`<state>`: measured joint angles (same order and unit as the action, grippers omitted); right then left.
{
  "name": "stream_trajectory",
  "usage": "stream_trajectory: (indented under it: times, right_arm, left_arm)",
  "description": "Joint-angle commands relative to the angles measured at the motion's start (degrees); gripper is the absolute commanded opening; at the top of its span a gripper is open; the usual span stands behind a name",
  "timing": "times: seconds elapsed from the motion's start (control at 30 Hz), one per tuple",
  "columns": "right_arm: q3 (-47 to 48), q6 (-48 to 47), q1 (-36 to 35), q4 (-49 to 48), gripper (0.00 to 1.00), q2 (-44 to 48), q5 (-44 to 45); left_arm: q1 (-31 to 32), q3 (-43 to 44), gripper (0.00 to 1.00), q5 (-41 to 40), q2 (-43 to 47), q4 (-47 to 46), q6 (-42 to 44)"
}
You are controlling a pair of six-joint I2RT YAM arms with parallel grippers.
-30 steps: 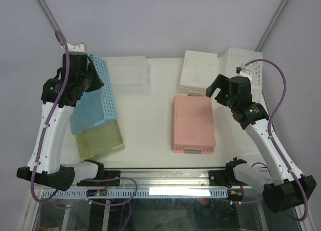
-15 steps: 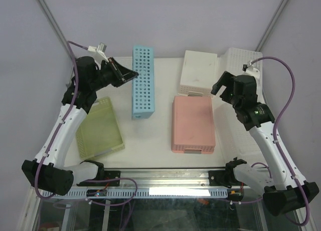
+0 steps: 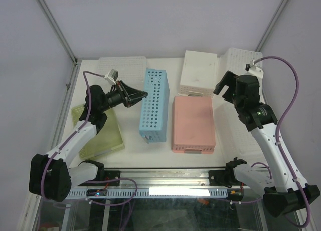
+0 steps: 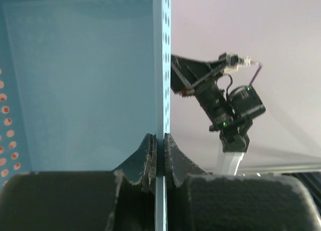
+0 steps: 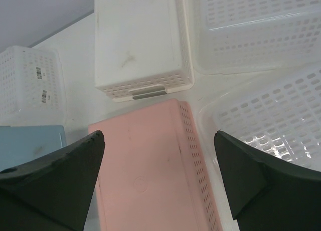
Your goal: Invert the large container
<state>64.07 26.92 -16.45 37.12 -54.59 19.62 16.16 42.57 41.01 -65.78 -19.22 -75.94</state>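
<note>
The left gripper [image 3: 143, 95], at the centre-left of the overhead view, was pinched tight on one thin wall of the large light-blue perforated plastic container [image 3: 154, 108]. The container was tipped onto its side in the middle of the white table [image 3: 134, 152], just left of an upturned pink plastic basket [image 3: 193, 123]. The right gripper [image 3: 224, 84], jaws spread wide and holding nothing, hung over the pink basket's upper right corner, near white perforated plastic baskets [image 3: 246, 60].

Pale blue container [image 3: 153, 104], round-hole dot pattern; pink bin [image 3: 193, 123]; yellow-green bin [image 3: 103, 136]; white bin [image 3: 199, 70], slotted edge.
</note>
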Motion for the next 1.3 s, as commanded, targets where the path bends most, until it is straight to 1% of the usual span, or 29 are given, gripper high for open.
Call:
stream_trajectory:
  times: [0.0,0.17,0.2,0.4,0.6,0.67,0.73,0.83,0.9,0.93,0.97,1.03,1.07,1.17,1.27]
  right_arm:
    - [4.17,-0.26,0.28,-2.06,0.94,-1.15,-0.32]
    - [4.97,-0.05,0.21,-1.88,0.94,-1.52,-0.97]
    - [4.78,0.04,0.27,-2.01,0.94,-1.53,-1.16]
    - [4.37,0.68,0.25,-2.54,0.94,-2.82,-2.32]
    - [3.82,0.98,0.27,-3.46,0.94,-3.07,-3.17]
    - [3.80,0.95,0.23,-3.21,0.94,-2.94,-2.90]
    - [3.42,0.87,0.27,-3.16,0.94,-2.54,-2.59]
    - [3.30,0.86,0.27,-2.97,0.94,-2.39,-2.58]
    - [3.34,0.94,0.20,-2.86,0.94,-2.30,-2.74]
    - [3.17,0.94,0.27,-2.94,0.94,-2.14,-2.73]
    - [2.98,0.96,0.27,-3.02,0.94,-1.89,-2.63]
    - [2.71,0.95,0.27,-2.96,0.94,-1.67,-2.47]
    - [2.53,0.97,0.27,-2.94,0.94,-1.66,-2.35]
    - [2.25,1.15,0.20,-2.99,0.94,-1.82,-2.58]
    - [2.20,1.06,0.27,-3.03,0.94,-2.00,-2.76]
  left_arm:
    - [0.28,-7.29,0.00,4.11,3.73,-18.53,-11.42]
    - [0.32,-13.20,0.00,4.97,1.50,-27.99,-17.45]
    - [0.29,-14.07,0.00,4.91,1.64,-28.26,-17.85]
    - [-0.49,-16.58,0.00,3.41,4.95,-19.97,-13.87]
    - [-2.66,-19.38,0.00,5.89,3.57,-18.30,-12.60]
    - [-4.70,-19.91,0.00,7.06,3.95,-16.78,-11.61]
    - [-6.61,-19.81,0.00,8.19,5.02,-13.64,-9.75]
    - [-8.66,-18.23,0.01,9.30,6.59,-4.94,-3.88]
    - [-9.49,-17.20,0.10,9.42,7.33,0.76,-0.54]
    - [-9.89,-16.94,0.13,9.60,7.48,2.93,0.72]
    - [-10.45,-16.78,0.15,9.77,7.58,4.79,1.64]
    - [-11.49,-16.49,0.25,10.27,7.75,7.26,3.24]
    - [-12.15,-16.36,0.26,10.45,7.82,8.59,4.36]
    - [-14.34,-13.84,0.36,10.06,7.97,16.19,10.12]
    - [-16.11,-9.53,0.40,7.11,7.80,27.53,18.87]
